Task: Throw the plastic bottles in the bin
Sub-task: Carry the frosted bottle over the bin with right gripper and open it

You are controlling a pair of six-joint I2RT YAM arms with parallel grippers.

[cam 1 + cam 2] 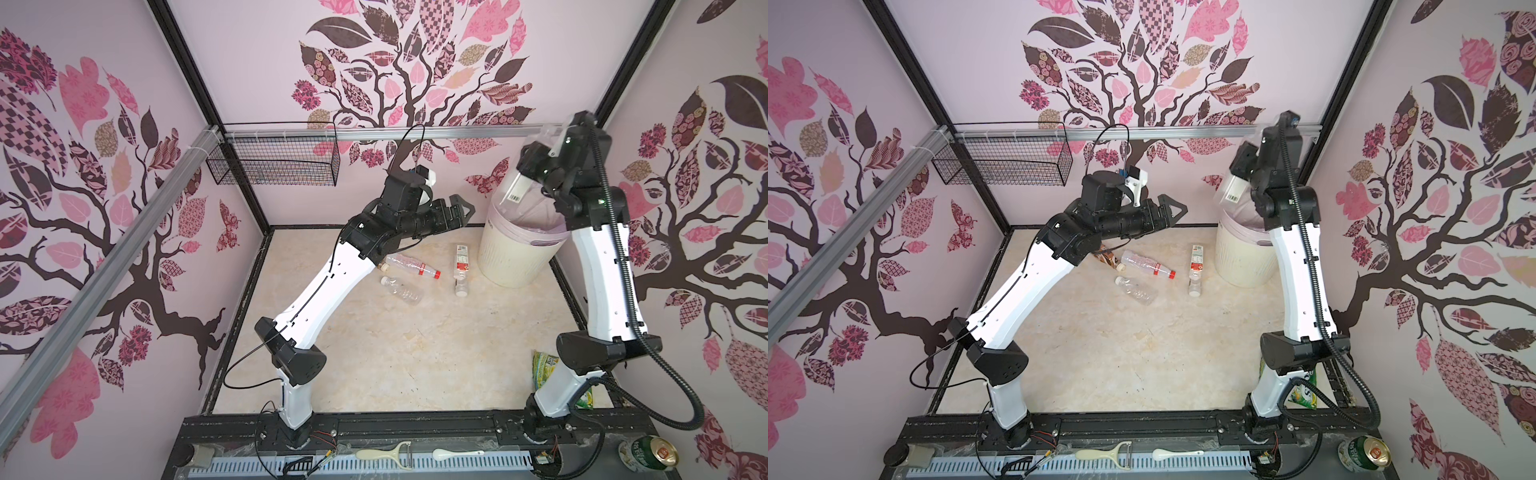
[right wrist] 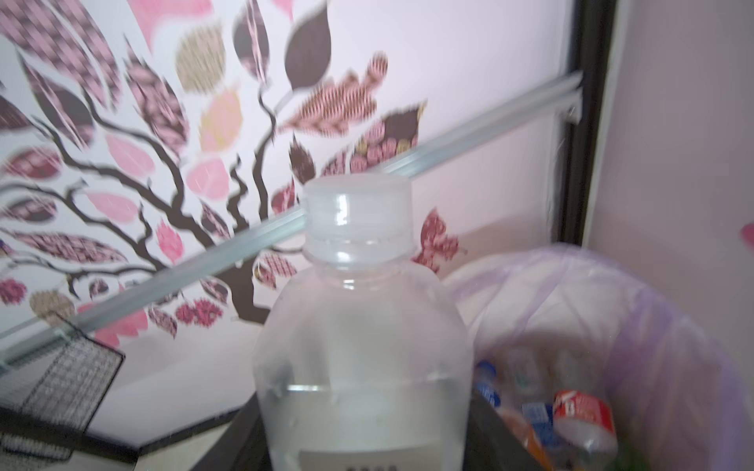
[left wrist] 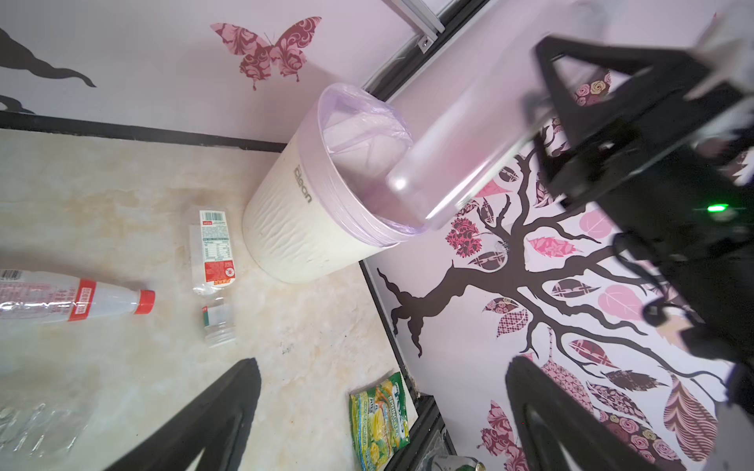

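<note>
Clear white-capped bottle (image 1: 515, 189), held by right gripper (image 1: 534, 164) above bin (image 1: 511, 257) at upper right of frame, drop step judged in hand, jaw release over its mouth required next; left gripper (image 1: 467, 212), centre, spread wide, empty.

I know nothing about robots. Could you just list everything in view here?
bin: one, cream-white with a lilac liner, far right corner
bottles in the bin: several, red and blue labels, too blurred to count
red-capped bottle: one, clear, lying mid-floor
plain bottle: one, clear, lying beside it
red-labelled bottle: one, clear, lying left of the bin
brown-wrapped bottle: one, partly hidden under the left arm
held bottle: one, clear with a white cap, above the bin
wire basket: one, black, on the back wall
snack bag: one, yellow-green, by the right arm
can: one, green, front right
peeler: one, cream, front ledge
spoon: one, white, front ledge
left gripper: open, empty
right gripper: shut on the held bottle
</note>
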